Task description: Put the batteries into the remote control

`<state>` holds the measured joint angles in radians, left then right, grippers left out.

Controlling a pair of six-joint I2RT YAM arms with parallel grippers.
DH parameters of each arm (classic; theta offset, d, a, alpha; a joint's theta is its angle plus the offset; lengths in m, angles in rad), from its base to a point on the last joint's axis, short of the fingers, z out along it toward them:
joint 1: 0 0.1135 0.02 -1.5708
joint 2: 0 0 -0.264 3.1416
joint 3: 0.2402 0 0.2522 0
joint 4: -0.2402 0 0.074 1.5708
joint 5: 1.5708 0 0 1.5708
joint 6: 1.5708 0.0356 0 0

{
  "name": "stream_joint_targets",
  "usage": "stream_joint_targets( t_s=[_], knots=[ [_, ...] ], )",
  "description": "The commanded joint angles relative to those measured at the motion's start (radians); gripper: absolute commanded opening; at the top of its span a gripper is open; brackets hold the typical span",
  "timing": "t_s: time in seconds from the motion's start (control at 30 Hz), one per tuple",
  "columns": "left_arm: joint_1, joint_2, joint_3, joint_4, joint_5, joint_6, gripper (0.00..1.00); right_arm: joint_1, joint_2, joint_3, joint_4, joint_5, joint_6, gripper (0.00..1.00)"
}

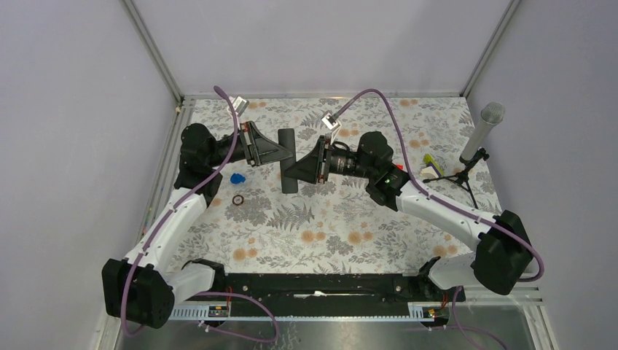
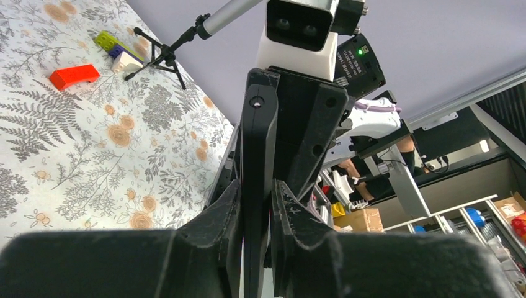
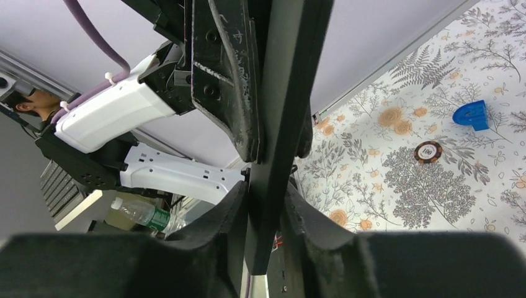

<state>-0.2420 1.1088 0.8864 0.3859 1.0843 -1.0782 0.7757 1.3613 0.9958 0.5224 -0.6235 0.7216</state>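
From above, the left gripper (image 1: 280,154) and right gripper (image 1: 296,170) cover the middle of the remote control (image 1: 287,137), leaving only its far and near ends showing (whether batteries sit inside cannot be told). The right wrist view's top edge cuts it off.

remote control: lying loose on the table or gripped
Gripped. The remote control is clamped in the left hand and, from the opposite side, in the right hand. Whether it touches the table: it does not.
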Motion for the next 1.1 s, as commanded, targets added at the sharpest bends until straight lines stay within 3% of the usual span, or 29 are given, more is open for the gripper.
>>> stream_joint_targets(
  t_s=[0.0, 0.07, 0.13, 0.23, 0.27, 0.3, 0.4, 0.57, 0.7, 0.83, 1.07],
  knots=[
    [0.001, -0.042, 0.024, 0.068, 0.024, 0.015, 0.13, -0.004, 0.017, 0.043, 0.057, 0.013, 0.033, 0.23],
    [0.003, -0.056, 0.024, 0.025, 0.002, 0.047, 0.23, -0.005, 0.015, 0.044, 0.015, 0.059, 0.027, 0.10],
    [0.009, -0.072, 0.038, -0.081, -0.040, 0.120, 0.46, -0.005, 0.004, 0.042, -0.042, 0.103, 0.004, 0.01],
    [0.024, -0.103, 0.082, -0.317, -0.161, 0.284, 0.78, -0.004, -0.023, 0.036, -0.155, 0.179, -0.065, 0.00],
    [0.032, -0.111, 0.098, -0.428, -0.211, 0.355, 0.96, -0.005, -0.039, 0.032, -0.211, 0.214, -0.094, 0.00],
    [0.040, -0.119, 0.113, -0.506, -0.299, 0.399, 0.99, -0.005, -0.052, 0.026, -0.265, 0.259, -0.122, 0.00],
    [0.060, -0.142, 0.145, -0.689, -0.512, 0.492, 0.99, -0.008, -0.075, 0.017, -0.438, 0.416, -0.228, 0.00],
    [0.066, -0.172, 0.157, -0.811, -0.749, 0.542, 0.99, -0.030, 0.029, 0.094, -0.772, 0.762, -0.376, 0.00],
    [0.066, -0.150, 0.193, -0.874, -0.773, 0.573, 0.99, -0.059, 0.195, 0.193, -0.954, 1.022, -0.410, 0.00],
    [0.066, -0.149, 0.201, -0.900, -0.790, 0.588, 0.99, -0.070, 0.358, 0.296, -1.020, 1.197, -0.446, 0.00],
    [0.066, -0.139, 0.208, -0.918, -0.743, 0.618, 0.99, -0.080, 0.610, 0.516, -1.154, 1.252, -0.485, 0.00]
  ],
)
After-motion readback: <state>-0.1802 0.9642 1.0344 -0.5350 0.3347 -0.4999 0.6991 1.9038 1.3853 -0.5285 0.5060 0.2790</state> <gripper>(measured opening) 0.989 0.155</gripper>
